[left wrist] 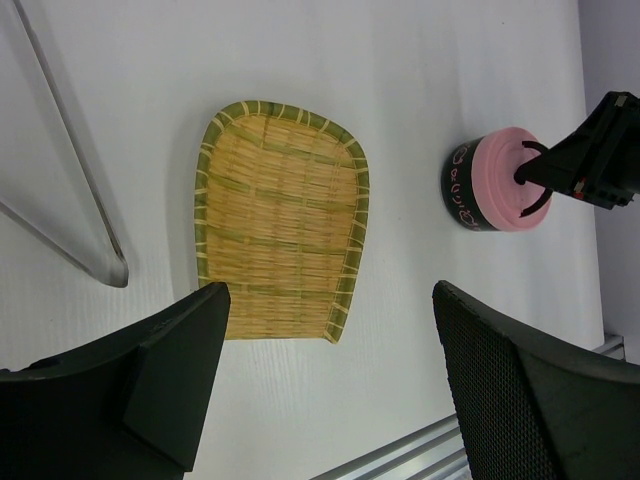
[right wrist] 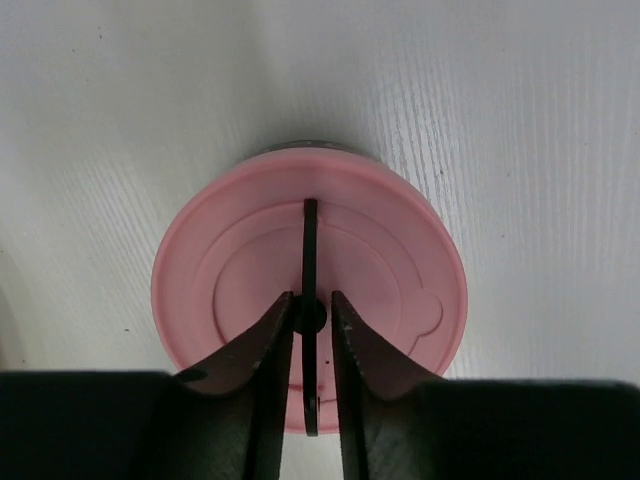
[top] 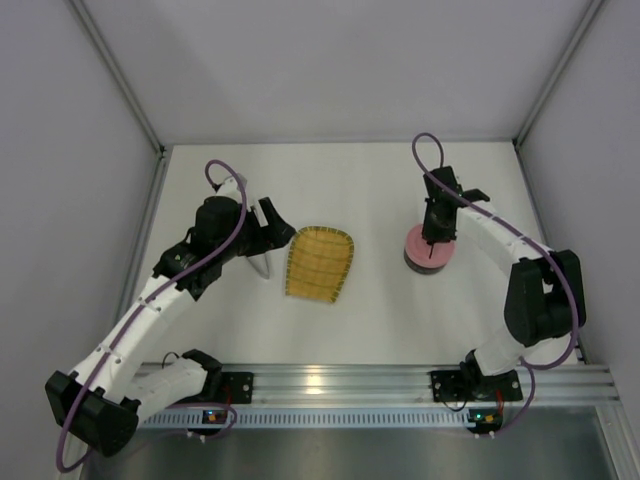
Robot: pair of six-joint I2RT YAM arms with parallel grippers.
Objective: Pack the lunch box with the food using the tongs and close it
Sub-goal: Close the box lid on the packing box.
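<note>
On the right half of the white desk [top: 380,190] stands the lunch box [left wrist: 458,185], a small round pot with a dark outer wall. Its pink lid [right wrist: 380,250] sits flat on top and covers the opening. The right pincer [right wrist: 312,300] points down at a slant over the middle of the lid. Its two dark fingers [right wrist: 262,350] stand narrowly apart, one on each side of the thin black handle [right wrist: 309,225] that runs across the disc. The tips flank the small round knob at the middle of that handle. Whether they press on it or stand just clear of it cannot be told.

Near the middle of the desk, to the left of the lunch box and well apart from it, lies a yellow woven tray [left wrist: 280,230] with a green-edged rim.

Further left, the left pincer [left wrist: 328,300] hangs above the desk with its fingers spread wide and nothing between them. It is just beside the tray's left edge, and its wrist camera takes in the whole tray. The tongs [left wrist: 108,268] lie flat on the desk to the left of the tray and do not touch it. Their two thin silvery arms meet in a rounded bend that points toward the near edge. From above, the left arm hides most of them.
</note>
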